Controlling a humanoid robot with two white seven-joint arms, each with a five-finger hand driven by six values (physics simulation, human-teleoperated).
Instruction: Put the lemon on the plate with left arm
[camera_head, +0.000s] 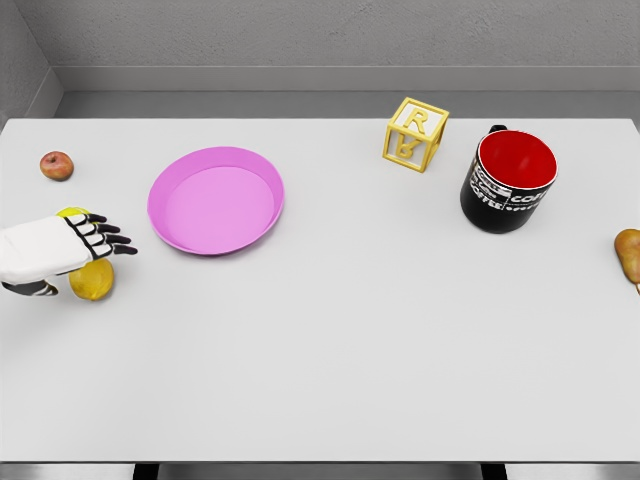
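The yellow lemon (92, 281) lies on the white table near the left edge, partly covered by my left hand (100, 238). The white hand with black finger joints comes in from the left edge and sits over the lemon's top. Its fingers (108, 230) stretch out to the right toward the plate and are not wrapped around the fruit. A small yellow sliver (72, 212) shows above the back of the hand. The pink plate (258, 172) rests empty to the right of the hand, a short gap from the fingertips. No right arm shows.
A small reddish apple (57, 165) sits at the far left behind the hand. A yellow letter cube (415, 133) and a black mug with a red inside (510, 181) stand at the back right. A brownish-yellow fruit (628, 255) pokes in at the right edge.
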